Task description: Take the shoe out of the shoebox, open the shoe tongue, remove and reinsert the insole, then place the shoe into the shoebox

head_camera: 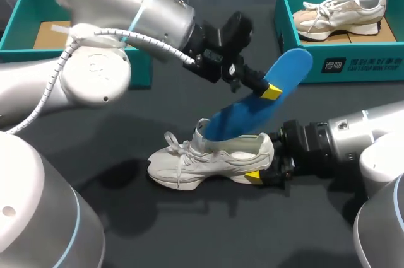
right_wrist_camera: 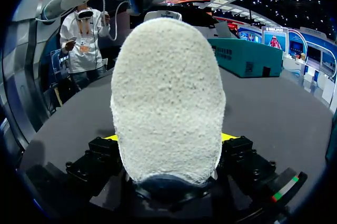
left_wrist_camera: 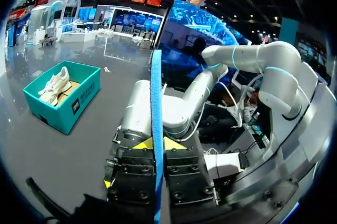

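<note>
A white shoe (head_camera: 208,157) stands upright on the black table, toe to the left. My right gripper (head_camera: 257,175) is shut on its heel; in the right wrist view the fuzzy heel (right_wrist_camera: 167,97) fills the space between the yellow fingertips (right_wrist_camera: 228,137). A blue insole (head_camera: 281,75) slants in the air above the shoe, its lower end clear of the opening. My left gripper (head_camera: 270,91) is shut on the insole's upper half. Seen from the left wrist, the insole (left_wrist_camera: 156,103) stands edge-on between the two yellow tips of the gripper (left_wrist_camera: 156,144).
A teal shoebox (head_camera: 360,66) at the back right holds a second pale shoe (head_camera: 341,12). Another teal shoebox (head_camera: 19,16) stands at the back left behind my left arm, showing a cardboard floor. Open black table lies in front of the shoe.
</note>
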Controlling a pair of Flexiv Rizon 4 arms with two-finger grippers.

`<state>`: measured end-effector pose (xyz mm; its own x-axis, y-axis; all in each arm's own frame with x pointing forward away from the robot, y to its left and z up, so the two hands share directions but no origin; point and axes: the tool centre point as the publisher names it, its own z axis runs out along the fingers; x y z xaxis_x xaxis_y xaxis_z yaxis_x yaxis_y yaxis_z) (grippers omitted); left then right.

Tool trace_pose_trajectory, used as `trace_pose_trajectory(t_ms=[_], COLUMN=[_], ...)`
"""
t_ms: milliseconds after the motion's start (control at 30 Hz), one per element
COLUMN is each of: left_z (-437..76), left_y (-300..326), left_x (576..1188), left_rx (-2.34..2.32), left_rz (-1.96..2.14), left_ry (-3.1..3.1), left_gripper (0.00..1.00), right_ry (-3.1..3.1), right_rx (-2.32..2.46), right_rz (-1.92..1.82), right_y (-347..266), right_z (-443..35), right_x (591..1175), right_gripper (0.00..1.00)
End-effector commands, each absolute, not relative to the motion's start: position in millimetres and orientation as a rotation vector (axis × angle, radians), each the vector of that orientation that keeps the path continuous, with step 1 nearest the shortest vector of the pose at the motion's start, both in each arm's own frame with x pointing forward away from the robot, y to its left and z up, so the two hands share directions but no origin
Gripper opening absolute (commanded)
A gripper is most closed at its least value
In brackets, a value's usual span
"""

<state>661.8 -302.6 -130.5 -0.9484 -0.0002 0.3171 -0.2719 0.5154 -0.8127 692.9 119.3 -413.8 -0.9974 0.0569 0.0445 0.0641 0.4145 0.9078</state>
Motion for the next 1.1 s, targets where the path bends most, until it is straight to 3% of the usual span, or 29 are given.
trace_pose_trajectory(t_ms=[33,367,1100], left_z=[-105,-34,-26], left_y=[-258,-195,-172], left_x=[645,638,609], left_rx=[0.283,0.394,0.339], left_rz=[1.65,1.827,1.921], left_ry=[-2.343,-2.139,-2.074], left_gripper=[0.0,0.0,0.0], right_ry=[-2.641,-2.641,-2.641], right_rx=[-0.114,-0.114,-0.114], right_rz=[-1.686,-1.686,-1.686], right_y=[120,120,120], right_z=[-414,-414,-414], right_x=[692,692,692], right_gripper=[0.0,0.0,0.0])
